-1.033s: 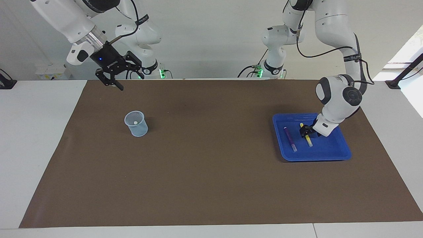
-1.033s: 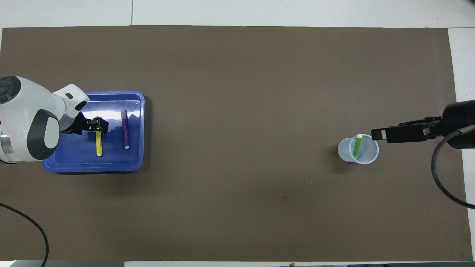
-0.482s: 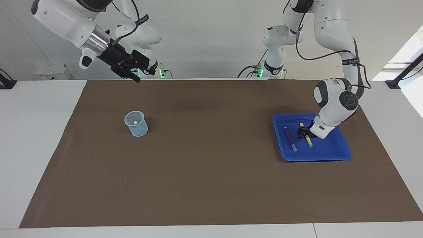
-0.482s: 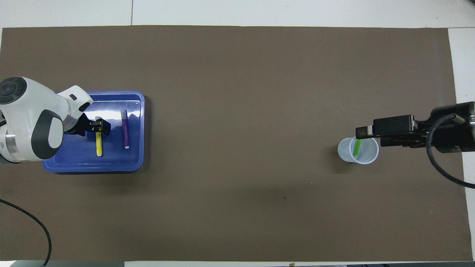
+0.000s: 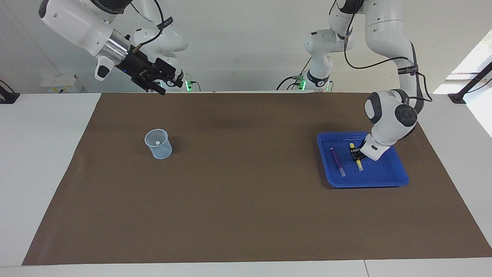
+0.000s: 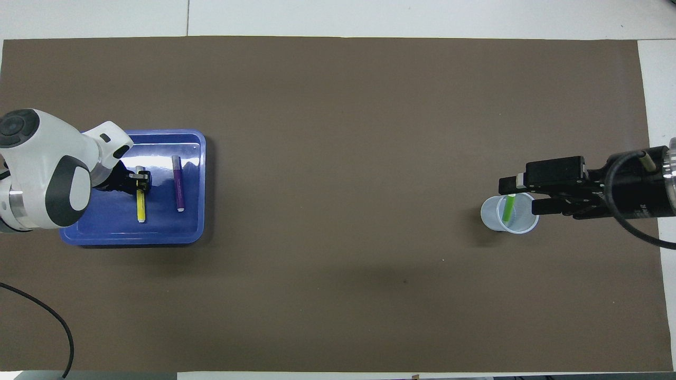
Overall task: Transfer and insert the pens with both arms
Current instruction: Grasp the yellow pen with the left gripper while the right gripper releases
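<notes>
A yellow pen [image 5: 359, 165] [image 6: 141, 209] lies in the blue tray [image 5: 384, 177] [image 6: 132, 235], and my left gripper [image 5: 354, 152] [image 6: 141, 181] is down in the tray, shut on the pen's upper part. The purple pen [image 5: 337, 161] [image 6: 179, 183] lies loose beside it. A green pen [image 6: 508, 209] stands slanted in the clear cup [image 5: 159, 152] [image 6: 495, 219]; in the facing view only its whitish tip [image 5: 157, 143] shows. My right gripper [image 5: 169, 87] [image 6: 520, 196] hangs open and high in the air, holding nothing.
A brown mat [image 5: 246, 200] [image 6: 338, 132] covers the table, with white table surface around it. The tray sits toward the left arm's end and the cup toward the right arm's end. A black cable [image 6: 58, 327] loops over the mat's corner by the left arm.
My left gripper's fingers closed onto the yellow pen. The right gripper rose, turned and shifted over the cup's rim in the overhead view.
</notes>
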Robot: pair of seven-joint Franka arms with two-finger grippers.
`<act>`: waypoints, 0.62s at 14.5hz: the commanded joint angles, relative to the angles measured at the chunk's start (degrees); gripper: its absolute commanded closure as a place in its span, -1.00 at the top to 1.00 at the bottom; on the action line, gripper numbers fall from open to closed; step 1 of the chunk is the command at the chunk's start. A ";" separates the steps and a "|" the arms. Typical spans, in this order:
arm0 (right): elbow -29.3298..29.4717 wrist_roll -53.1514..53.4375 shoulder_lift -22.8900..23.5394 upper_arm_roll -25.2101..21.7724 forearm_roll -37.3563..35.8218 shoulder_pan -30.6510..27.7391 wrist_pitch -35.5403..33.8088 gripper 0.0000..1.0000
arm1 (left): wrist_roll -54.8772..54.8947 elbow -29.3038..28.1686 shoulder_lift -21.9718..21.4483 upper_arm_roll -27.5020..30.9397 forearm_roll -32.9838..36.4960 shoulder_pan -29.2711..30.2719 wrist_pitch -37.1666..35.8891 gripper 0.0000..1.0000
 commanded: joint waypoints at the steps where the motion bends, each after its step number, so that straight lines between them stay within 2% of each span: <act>1: -1.03 1.72 -1.00 0.08 1.48 -0.18 -0.05 1.00 | -0.32 0.00 0.58 0.64 0.43 -0.35 -0.79 -1.00; 4: -0.77 10.05 -0.91 1.21 4.90 0.09 2.93 1.00 | -2.68 1.40 0.58 0.64 0.35 -0.35 -2.46 -1.00; 9: -0.06 17.54 -0.47 7.36 6.32 0.00 7.58 1.00 | -10.49 9.22 -0.48 0.47 -2.90 -0.44 -14.13 -1.00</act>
